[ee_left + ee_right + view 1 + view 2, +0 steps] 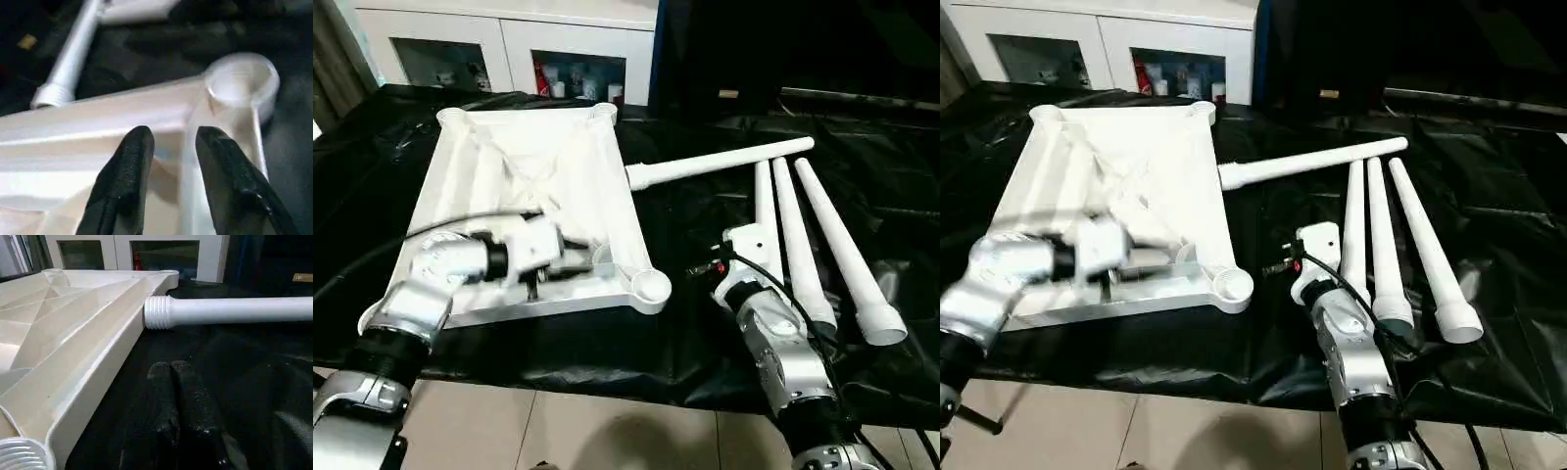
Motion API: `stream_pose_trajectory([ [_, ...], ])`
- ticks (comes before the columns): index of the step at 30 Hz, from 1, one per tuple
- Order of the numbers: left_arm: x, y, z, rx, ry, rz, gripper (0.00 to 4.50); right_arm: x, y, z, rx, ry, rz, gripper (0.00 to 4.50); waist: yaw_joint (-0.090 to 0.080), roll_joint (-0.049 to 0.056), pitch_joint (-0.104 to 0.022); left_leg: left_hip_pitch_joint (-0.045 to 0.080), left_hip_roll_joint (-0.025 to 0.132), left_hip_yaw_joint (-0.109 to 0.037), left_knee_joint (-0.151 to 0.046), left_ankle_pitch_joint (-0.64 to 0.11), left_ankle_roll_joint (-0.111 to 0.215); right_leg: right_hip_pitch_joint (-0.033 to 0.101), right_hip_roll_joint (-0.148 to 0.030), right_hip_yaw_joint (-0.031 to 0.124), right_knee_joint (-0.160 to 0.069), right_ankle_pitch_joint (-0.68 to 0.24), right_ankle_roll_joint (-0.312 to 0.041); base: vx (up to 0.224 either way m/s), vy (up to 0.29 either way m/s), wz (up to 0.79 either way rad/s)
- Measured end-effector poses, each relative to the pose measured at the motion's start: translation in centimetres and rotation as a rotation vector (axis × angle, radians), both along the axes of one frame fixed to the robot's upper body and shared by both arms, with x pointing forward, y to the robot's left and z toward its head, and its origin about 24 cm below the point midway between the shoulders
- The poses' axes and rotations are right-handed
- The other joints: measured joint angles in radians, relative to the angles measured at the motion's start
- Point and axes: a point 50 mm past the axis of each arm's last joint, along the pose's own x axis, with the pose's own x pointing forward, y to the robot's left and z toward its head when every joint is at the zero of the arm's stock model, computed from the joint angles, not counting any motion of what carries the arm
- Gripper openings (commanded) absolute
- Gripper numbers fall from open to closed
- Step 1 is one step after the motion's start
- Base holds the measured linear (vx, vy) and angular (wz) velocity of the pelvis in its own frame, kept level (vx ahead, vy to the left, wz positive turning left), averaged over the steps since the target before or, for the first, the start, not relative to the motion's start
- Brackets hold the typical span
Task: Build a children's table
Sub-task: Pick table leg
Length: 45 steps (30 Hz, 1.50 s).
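The children's table top (529, 166) lies upside down on black cloth, ribs up, with a round socket (651, 286) at its near right corner. My left gripper (171, 142) hovers over the top's near edge just left of that socket, fingers (129, 161) apart with nothing between them. One leg (720, 162) lies crosswise, its threaded end (157, 312) close to the top's right side. Three more legs (798, 245) lie side by side at the right. My right gripper (171, 377) is shut and empty, low over the cloth between the top and those legs.
A white cabinet (509, 44) with glass doors stands behind the work surface. The black cloth (607, 362) drapes over the front edge, with tiled floor (607, 431) below. A black cable (773, 284) runs along my right forearm.
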Motion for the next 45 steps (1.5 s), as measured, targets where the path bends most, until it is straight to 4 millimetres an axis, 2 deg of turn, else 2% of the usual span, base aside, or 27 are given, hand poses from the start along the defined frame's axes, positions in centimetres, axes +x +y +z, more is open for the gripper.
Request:
stream_pose_trajectory([
  [5,1.3,-1.1,1.9,-0.227,-0.029,0.156,1.74,-0.1,-0.3,0.6,-0.007,-0.013,-0.020,0.00,0.003,0.000,0.000,-0.001,0.000,0.000,0.001,0.000,0.000,0.000,0.000,0.000,0.001,0.001,0.000,0.000,0.000,0.00],
  [7,2.2,-1.3,2.5,-0.317,-0.058,0.287,1.74,-0.3,-0.7,0.7,-0.024,-0.006,-0.062,0.00,0.002,0.000,0.000,0.000,0.000,0.000,0.002,0.000,0.000,0.001,0.000,0.000,0.000,0.001,0.001,0.000,0.000,0.00],
  [9,2.5,-1.5,2.4,-0.358,-0.058,0.356,1.74,-0.3,-1.3,0.9,-0.036,-0.005,-0.095,0.00,0.002,0.000,0.000,-0.001,0.000,0.000,0.003,0.000,0.000,0.001,0.000,0.001,0.000,0.002,0.001,0.000,0.000,0.00],
  [12,2.9,-2.1,1.7,-0.506,-0.016,0.554,1.74,-0.7,-2.4,1.2,-0.046,0.011,-0.165,0.00,0.001,0.001,0.000,-0.001,0.000,-0.001,0.004,0.000,0.000,0.001,0.000,0.001,0.000,0.003,0.002,0.000,0.000,0.00],
  [16,2.8,-2.1,0.6,-0.525,0.006,0.659,1.74,-0.8,-3.1,1.1,-0.053,0.046,-0.222,0.00,-0.008,0.002,0.001,-0.001,0.000,-0.001,0.004,0.000,0.000,0.001,0.001,0.001,0.000,0.003,0.002,0.000,0.000,0.00],
  [22,2.4,-3.6,0.4,-0.488,-0.013,0.621,1.74,-1.2,-3.6,1.2,-0.063,0.062,-0.278,0.00,-0.008,0.007,0.004,-0.002,0.000,-0.002,0.006,0.000,0.001,0.001,0.001,0.001,0.000,0.004,0.003,0.000,0.000,0.00],
  [26,2.1,-3.8,0.9,-0.468,-0.034,0.613,2.11,-1.5,-3.5,1.2,-0.081,0.073,-0.277,0.00,-0.009,0.014,0.008,-0.002,0.000,-0.002,0.007,0.000,0.001,0.001,0.001,0.001,0.000,0.005,0.003,0.000,0.000,0.00],
  [27,2.0,-3.9,0.9,-0.461,-0.043,0.613,2.34,-1.6,-3.4,1.3,-0.083,0.076,-0.273,0.00,-0.011,0.015,0.008,-0.002,0.000,-0.002,0.007,0.000,0.001,0.001,0.001,0.002,0.000,0.005,0.003,0.000,0.000,0.00],
  [30,1.6,-4.3,0.1,-0.413,-0.032,0.612,2.34,-1.5,-3.4,1.3,-0.133,0.117,-0.273,0.00,-0.016,0.015,0.008,-0.002,0.000,-0.002,0.007,0.000,0.001,0.001,0.001,0.001,0.000,0.005,0.003,0.000,0.000,0.00],
  [32,1.2,-4.5,-0.3,-0.398,-0.018,0.594,2.44,-1.0,-3.5,1.5,-0.134,0.158,-0.280,0.29,-0.022,0.018,0.009,-0.002,0.000,-0.002,0.009,0.000,0.001,0.001,0.001,0.002,0.000,0.006,0.003,0.000,0.000,0.00],
  [33,1.2,-4.7,-0.4,-0.391,-0.012,0.581,2.44,-0.7,-3.6,1.9,-0.136,0.163,-0.279,0.29,-0.023,0.018,0.010,-0.002,0.000,-0.002,0.009,0.000,0.001,0.001,0.001,0.002,0.000,0.007,0.003,0.000,0.000,0.00],
  [36,1.0,-5.0,-0.5,-0.375,-0.002,0.546,2.44,0.2,-3.9,3.7,-0.155,0.140,-0.282,0.53,-0.024,0.019,0.010,-0.002,0.000,-0.002,0.010,0.000,0.001,0.001,0.001,0.002,0.000,0.007,0.003,0.000,0.000,0.00],
  [40,0.8,-5.0,-0.2,-0.331,-0.001,0.480,2.44,0.7,-4.3,4.2,-0.184,0.195,-0.305,0.76,-0.024,0.019,0.010,-0.002,0.000,-0.002,0.010,0.000,0.001,0.001,0.001,0.002,0.000,0.008,0.003,0.000,0.000,0.00],
  [41,0.7,-4.9,-0.2,-0.308,-0.001,0.458,2.44,1.0,-4.3,4.3,-0.187,0.216,-0.308,0.93,-0.025,0.019,0.010,-0.003,0.000,-0.002,0.010,0.000,0.001,0.001,0.001,0.002,0.000,0.008,0.003,0.000,0.000,0.00],
  [45,0.3,-5.4,-0.3,-0.250,0.019,0.374,2.44,2.3,-4.8,5.9,-0.172,0.233,-0.333,1.24,-0.025,0.019,0.010,-0.002,0.000,-0.002,0.011,0.000,0.001,0.001,0.001,0.003,0.000,0.008,0.003,0.000,0.000,0.00],
])
